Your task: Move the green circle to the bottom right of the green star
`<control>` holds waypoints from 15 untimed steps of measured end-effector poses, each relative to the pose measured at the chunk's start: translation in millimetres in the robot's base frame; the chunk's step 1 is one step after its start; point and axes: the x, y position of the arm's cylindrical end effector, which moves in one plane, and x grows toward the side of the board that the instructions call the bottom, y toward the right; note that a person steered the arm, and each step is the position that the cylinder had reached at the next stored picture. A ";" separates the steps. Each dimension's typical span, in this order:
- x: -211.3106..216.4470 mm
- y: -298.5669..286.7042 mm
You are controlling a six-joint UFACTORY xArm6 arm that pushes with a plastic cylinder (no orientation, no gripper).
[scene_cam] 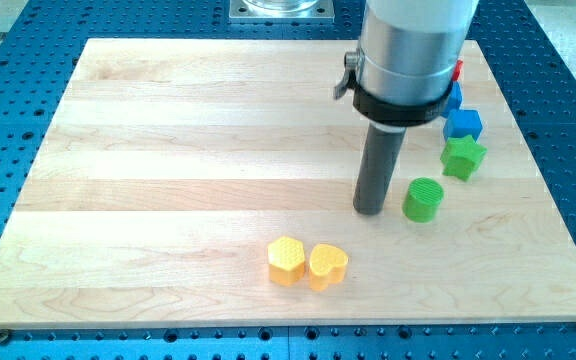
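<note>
We have no claw, only my tip point(371, 210) resting just left of the green circle point(424, 199), which sits below-left of the green star point(462, 157), seemingly placed to shove it rightward

Pale wooden board point(168, 150), blue perforated table point(8, 120)

Blocks on the right half of the worktop point(168, 150).
My tip point(370, 210) just left of green circle point(423, 199); green star point(462, 157) farther right, blue cube point(463, 124) behind; yellow hexagon point(286, 260) touching yellow heart point(327, 266), nearer.
</note>
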 end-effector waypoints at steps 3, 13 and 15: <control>5.4 53.6; 85.7 -149.0; 71.8 -33.1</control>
